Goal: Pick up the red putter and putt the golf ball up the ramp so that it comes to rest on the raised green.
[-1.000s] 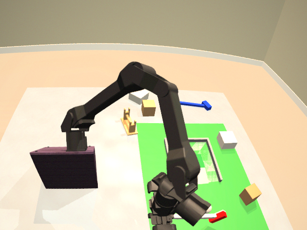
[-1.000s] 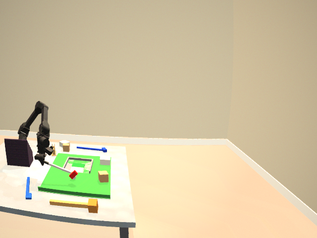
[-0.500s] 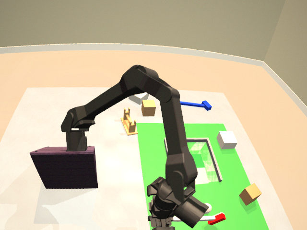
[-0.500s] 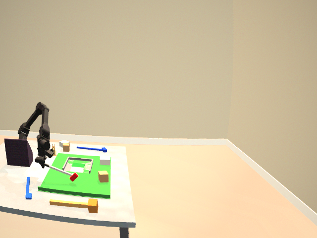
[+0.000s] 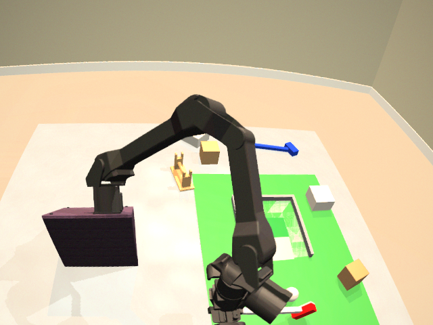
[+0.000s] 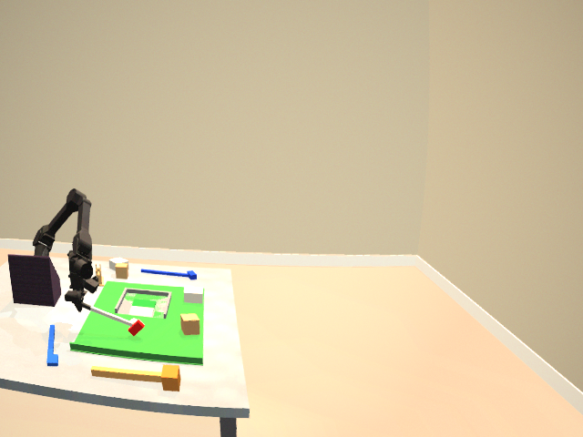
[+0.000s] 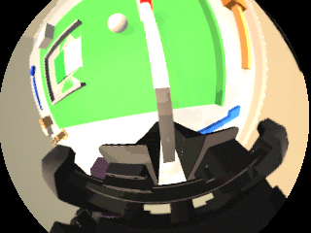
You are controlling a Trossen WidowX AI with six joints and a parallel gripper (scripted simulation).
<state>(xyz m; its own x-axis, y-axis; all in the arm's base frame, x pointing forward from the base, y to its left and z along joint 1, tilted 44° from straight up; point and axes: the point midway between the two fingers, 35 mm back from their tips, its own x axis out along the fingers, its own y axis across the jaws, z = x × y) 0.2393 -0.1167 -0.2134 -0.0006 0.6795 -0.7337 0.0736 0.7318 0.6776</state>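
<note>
My gripper (image 5: pixel 226 315) (image 6: pixel 77 300) (image 7: pixel 163 123) is shut on the white shaft of the red putter and holds it low over the near part of the green mat (image 5: pixel 213 210) (image 6: pixel 103 331) (image 7: pixel 189 46). The putter's red head (image 5: pixel 304 310) (image 6: pixel 136 326) points away from me, just above the mat. The white golf ball (image 5: pixel 293 292) (image 7: pixel 117 22) lies on the mat close beside the head, on the side towards the raised green. The raised green, with its grey walls (image 5: pixel 301 223) (image 6: pixel 143 291) (image 7: pixel 64 35), stands in the middle of the mat. In the exterior view the ball is hidden.
On the mat are a white block (image 5: pixel 320 197) (image 6: pixel 193 296) and a tan block (image 5: pixel 353 273) (image 6: pixel 189 323). Off the mat lie a blue putter (image 5: pixel 276 148) (image 6: pixel 169 272), a second blue putter (image 6: pixel 51 345), an orange putter (image 6: pixel 136 374), a wooden stand (image 5: pixel 181 172), another tan block (image 5: pixel 210 152) and the purple base box (image 5: pixel 94 237).
</note>
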